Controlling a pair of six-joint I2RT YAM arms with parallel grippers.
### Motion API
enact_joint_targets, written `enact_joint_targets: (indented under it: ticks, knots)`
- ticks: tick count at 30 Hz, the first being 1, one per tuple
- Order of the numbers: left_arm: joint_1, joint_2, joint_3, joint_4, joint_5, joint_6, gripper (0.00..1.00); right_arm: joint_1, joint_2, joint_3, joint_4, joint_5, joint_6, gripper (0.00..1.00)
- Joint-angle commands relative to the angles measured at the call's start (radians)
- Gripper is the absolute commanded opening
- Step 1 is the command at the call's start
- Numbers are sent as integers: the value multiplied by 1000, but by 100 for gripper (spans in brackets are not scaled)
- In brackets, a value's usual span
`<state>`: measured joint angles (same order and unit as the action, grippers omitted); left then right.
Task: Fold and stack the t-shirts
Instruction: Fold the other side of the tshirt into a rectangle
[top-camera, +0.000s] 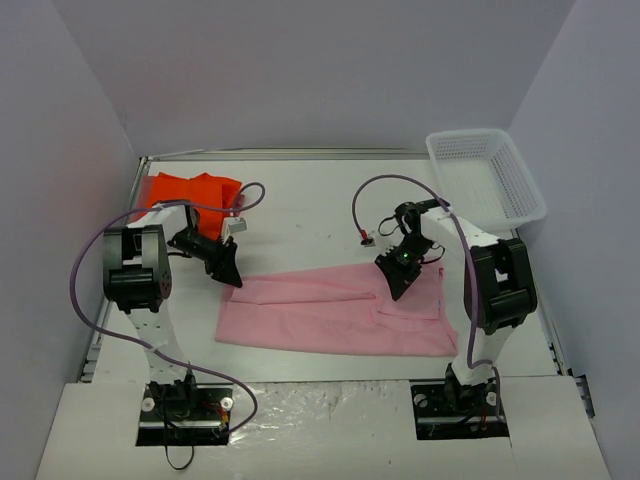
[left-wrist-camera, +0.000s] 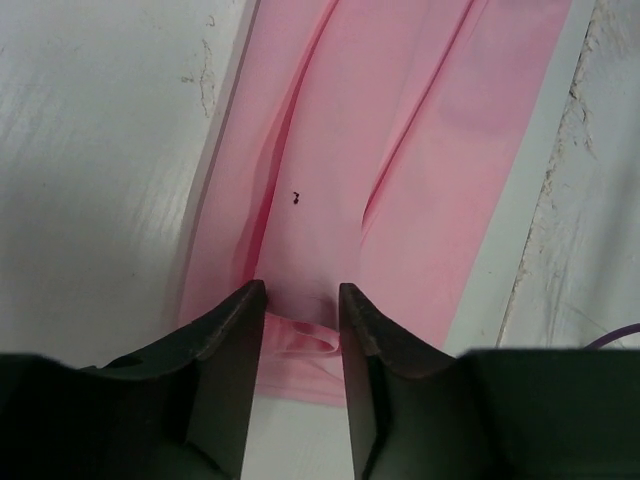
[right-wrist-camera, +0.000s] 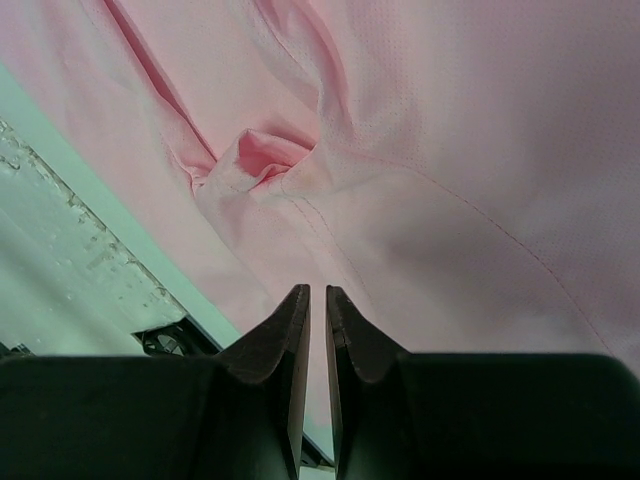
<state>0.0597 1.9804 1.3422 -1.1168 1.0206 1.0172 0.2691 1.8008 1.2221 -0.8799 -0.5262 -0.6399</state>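
The white table (top-camera: 300, 200) fills most of the top view. The light pink t-shirt (top-camera: 330, 320) lies across its lower middle, spread wide and flat, with one long fold running from left to right. The white mesh basket (top-camera: 480, 175) sits at the upper right, well apart from the cloth. The bright orange t-shirt (top-camera: 190, 190) is bunched at the upper left, just behind the left arm.

The left gripper (left-wrist-camera: 300, 288) sits low at the pink shirt's upper left corner. Its fingers are apart, and a small loop of hem lies in the gap between them. The right gripper (right-wrist-camera: 316, 290) is over the right part of the shirt, with its fingers drawn almost together. We cannot tell whether any cloth is pinched in that thin slit. A small pucker stands just ahead of the tips.

We judge the fold to be only partly made, and the risks come from uneven holds. If the left fingers close on only the thin hem loop, the corner may slip out on the lift. If the right pair holds nothing, one side will rise alone and the shirt will twist. The pucker could also be pressed into a crease. A low sweep to the left may snag the orange shirt.
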Motion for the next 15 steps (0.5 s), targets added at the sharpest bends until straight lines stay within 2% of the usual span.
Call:
enact_joint_targets:
  ticks: [1, 3, 4, 6, 12, 15]
  knots:
    - [-15, 8, 14, -3, 13, -2, 32, 1, 14, -6, -37, -18, -14, 9]
    - [-20, 14, 20, -17, 16, 0, 23, 2, 15, -6, -37, -18, -14, 9]
    - [-21, 18, 29, -20, 22, 4, 11, 2, 17, -6, -37, -18, -14, 9]
    - [-21, 23, 38, -34, 29, 4, 3, 2, 19, -6, -37, -18, -14, 8]
    - [-21, 5, 72, -46, 30, 1, 2, 2, 26, -6, -36, -20, -14, 8]
    - [-21, -52, 78, -6, 26, -55, 3, 2, 29, -4, -36, -20, -14, 8]
